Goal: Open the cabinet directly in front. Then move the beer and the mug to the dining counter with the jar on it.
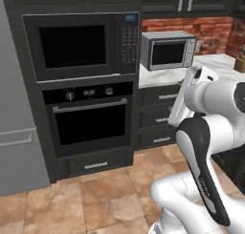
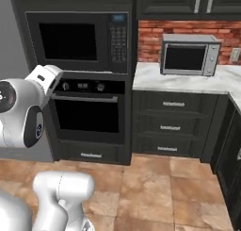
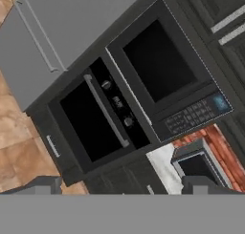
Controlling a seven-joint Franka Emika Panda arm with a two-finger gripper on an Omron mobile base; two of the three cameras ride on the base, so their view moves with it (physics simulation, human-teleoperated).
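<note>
Hand view: the pincer [image 3: 122,185] is held spread apart and empty, facing a built-in oven [image 3: 95,121] and microwave [image 3: 165,70]. The cabinet [image 2: 197,1] doors are seen shut above a marble surface [image 2: 188,81] carrying a silver microwave [image 2: 189,54].

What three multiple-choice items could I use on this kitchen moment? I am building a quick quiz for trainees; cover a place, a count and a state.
1. Where does the silver countertop microwave stand?
A. on the floor
B. on the marble worktop, before the brick wall
C. inside the oven

2. How many knobs does the wall oven have?
A. one
B. two
C. five

3. How are the upper cabinet doors?
A. shut
B. wide open
C. removed

Key: B, it rests on the white top by the bricks; B, two knobs flank the display; A, the panels sit flush with handles in line.
</note>
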